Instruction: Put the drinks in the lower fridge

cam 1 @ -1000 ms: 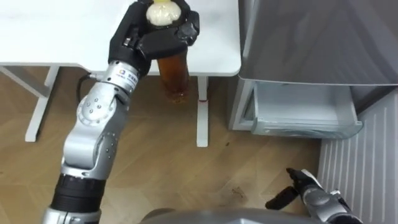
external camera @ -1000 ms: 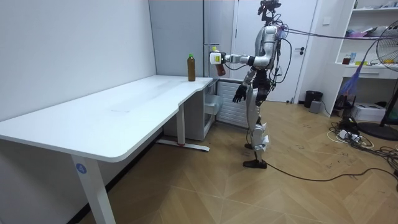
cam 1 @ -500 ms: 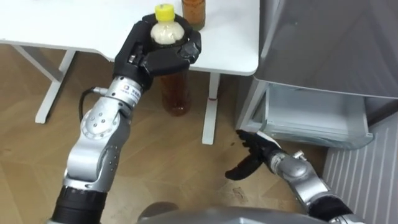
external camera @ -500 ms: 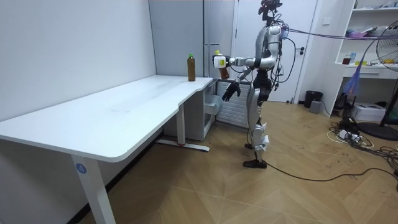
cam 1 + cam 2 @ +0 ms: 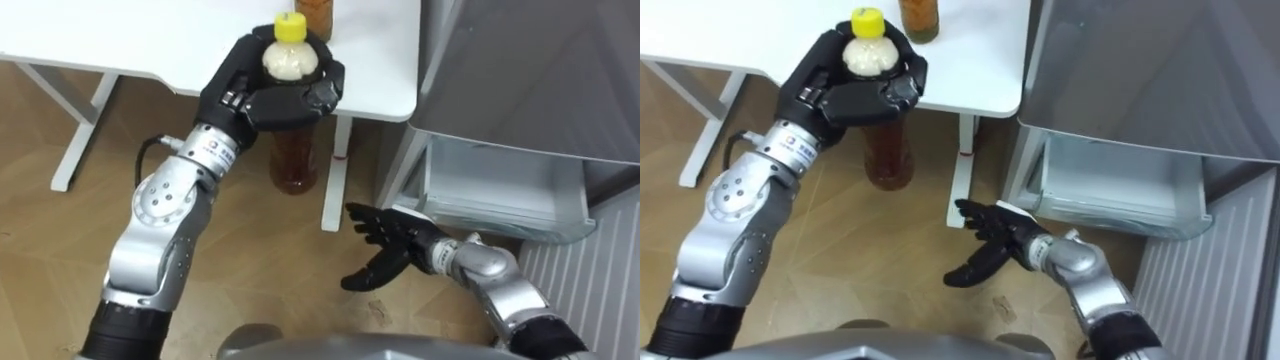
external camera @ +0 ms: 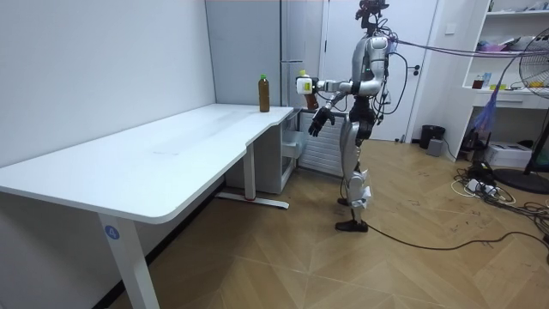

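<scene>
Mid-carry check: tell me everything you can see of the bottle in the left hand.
The bottle looks like clear plastic holding an amber-brown drink, with a pale shoulder and a yellow cap. It is roughly upright in the air, off the white table, its lower body showing against the wooden floor. The left hand is curled round its upper part, just under the cap. The right hand is open lower down, apart from it.

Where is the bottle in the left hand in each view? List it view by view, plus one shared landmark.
Left eye view: held bottle upper centre, in the left hand, past the table's edge.
Right eye view: held bottle left of centre, near the top.
Room view: held bottle top centre, before the robot's chest.
Shared landmark: the second bottle standing on the table.
</scene>
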